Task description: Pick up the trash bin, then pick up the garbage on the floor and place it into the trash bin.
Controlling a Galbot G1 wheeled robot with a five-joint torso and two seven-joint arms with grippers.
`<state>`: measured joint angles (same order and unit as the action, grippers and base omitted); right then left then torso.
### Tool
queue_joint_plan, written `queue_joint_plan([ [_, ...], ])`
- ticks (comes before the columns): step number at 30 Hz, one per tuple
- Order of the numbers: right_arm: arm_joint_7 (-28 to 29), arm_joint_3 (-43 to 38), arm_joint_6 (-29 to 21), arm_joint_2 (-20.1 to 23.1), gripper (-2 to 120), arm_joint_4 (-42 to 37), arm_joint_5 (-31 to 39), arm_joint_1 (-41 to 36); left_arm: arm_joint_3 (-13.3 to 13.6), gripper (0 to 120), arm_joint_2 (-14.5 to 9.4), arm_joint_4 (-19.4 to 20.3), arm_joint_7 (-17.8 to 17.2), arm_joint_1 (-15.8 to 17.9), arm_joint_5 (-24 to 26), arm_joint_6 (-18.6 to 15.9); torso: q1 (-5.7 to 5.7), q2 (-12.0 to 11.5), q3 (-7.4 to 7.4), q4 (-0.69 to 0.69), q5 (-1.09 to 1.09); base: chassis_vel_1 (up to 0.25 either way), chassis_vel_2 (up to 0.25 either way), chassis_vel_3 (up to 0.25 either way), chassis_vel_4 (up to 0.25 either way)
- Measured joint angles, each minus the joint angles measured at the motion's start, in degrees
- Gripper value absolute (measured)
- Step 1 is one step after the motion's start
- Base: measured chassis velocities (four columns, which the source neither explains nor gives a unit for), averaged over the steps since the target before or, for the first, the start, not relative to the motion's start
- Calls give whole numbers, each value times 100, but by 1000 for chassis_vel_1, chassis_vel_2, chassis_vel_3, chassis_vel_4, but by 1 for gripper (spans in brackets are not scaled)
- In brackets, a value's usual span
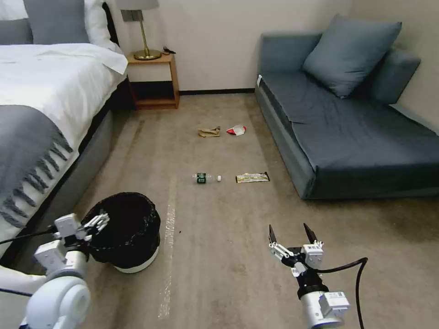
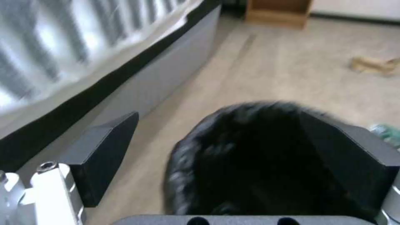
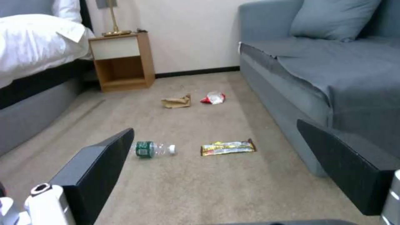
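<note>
Bin (image 1: 125, 230) sits right at left gripper (image 1: 98, 222), jaws wide astride its rim; right gripper (image 1: 292, 234) wide, idle.

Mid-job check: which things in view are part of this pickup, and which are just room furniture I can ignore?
Job items: trash bin at the open left hand; on the floor, bottle, snack wrapper, tan paper, red-white wrapper; right hand open, empty.

Ignore: bed, nightstand, lamp, sofa, cushion.
</note>
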<state>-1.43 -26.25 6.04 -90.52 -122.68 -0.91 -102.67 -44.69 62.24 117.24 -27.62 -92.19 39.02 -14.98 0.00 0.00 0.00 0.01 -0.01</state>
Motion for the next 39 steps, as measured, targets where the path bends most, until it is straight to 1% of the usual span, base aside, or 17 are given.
queue_joint_plan([
  [3, -10, 10, 10, -31, 100, 31, -28, 20, -3, 97, -77, -73, -261, 121, 204, -351, 0, 0, 0, 0, 0, 0, 0, 0, 0],
  [4, -11, 11, 24, -47, 100, 48, -41, 24, 14, 98, -121, -125, -402, 244, 330, -548, 0, 0, 0, 0, 0, 0, 0, 0, 0],
  [5, -11, 11, 24, -47, 100, 48, -41, 24, 14, 98, -121, -125, -402, 244, 330, -548, 0, 0, 0, 0, 0, 0, 0, 0, 0],
  [8, -12, -7, 63, -79, 100, 68, -57, 14, 81, 99, -292, -269, -534, 455, 508, -938, 0, 0, 0, -1, 0, 0, 0, 0, 0],
  [9, -12, -21, 69, -86, 100, 68, -58, 8, 108, 99, -339, -313, -559, 494, 530, -1013, 0, 0, 0, -1, 0, 0, 0, 0, 0],
  [15, -12, -85, 88, -119, 100, 67, -59, -4, 198, 98, -463, -485, -618, 590, 543, -1156, 0, 0, 0, -1, 0, 0, 0, 0, 0],
  [19, -12, -107, 105, -159, 100, 65, -71, -5, 334, 98, -540, -687, -678, 716, 572, -1300, 0, 0, 0, -1, 0, 0, 0, 0, 0],
  [22, -12, -110, 113, -160, 100, 66, -82, -7, 386, 98, -563, -741, -690, 765, 589, -1334, 0, 0, 0, -1, 0, 0, 0, 0, 0],
  [24, -12, -112, 134, -161, 100, 68, -105, -17, 485, 98, -615, -873, -696, 867, 638, -1377, 0, 0, 0, -1, 1, 0, 0, 0, 0],
  [26, -11, -112, 139, -161, 100, 68, -110, -22, 503, 98, -623, -907, -696, 892, 647, -1385, 0, 0, 0, -1, 1, 0, 0, 0, 0],
  [27, -11, -116, 147, -161, 100, 67, -121, -34, 562, 98, -642, -1019, -697, 971, 663, -1396, 0, 0, 0, -1, 0, 0, 0, 0, 0],
  [29, -11, -143, 154, -161, 100, 50, -127, -52, 648, 98, -650, -1187, -697, 1080, 673, -1405, 0, 0, 0, -1, 1, 0, 0, 0, 0],
  [30, -11, -143, 154, -161, 100, 50, -127, -52, 648, 98, -650, -1187, -697, 1080, 673, -1405, 0, 0, 0, -1, 1, 0, 0, 0, 0],
  [34, -9, -181, 167, -164, 100, 43, -156, -70, 766, 98, -637, -1482, -671, 1249, 683, -1403, 0, 0, 0, -1, 0, 0, 0, 0, 0],
  [36, -9, -181, 169, -164, 100, 49, -173, -71, 776, 98, -630, -1532, -663, 1274, 688, -1400, 0, 0, 0, -1, 1, 0, 0, 0, 0],
  [39, -9, -131, 170, -164, 100, 45, -249, -81, 842, 97, -586, -1787, -639, 1432, 721, -1393, 0, 0, 0, -1, 1, 0, 0, 0, 0],
])
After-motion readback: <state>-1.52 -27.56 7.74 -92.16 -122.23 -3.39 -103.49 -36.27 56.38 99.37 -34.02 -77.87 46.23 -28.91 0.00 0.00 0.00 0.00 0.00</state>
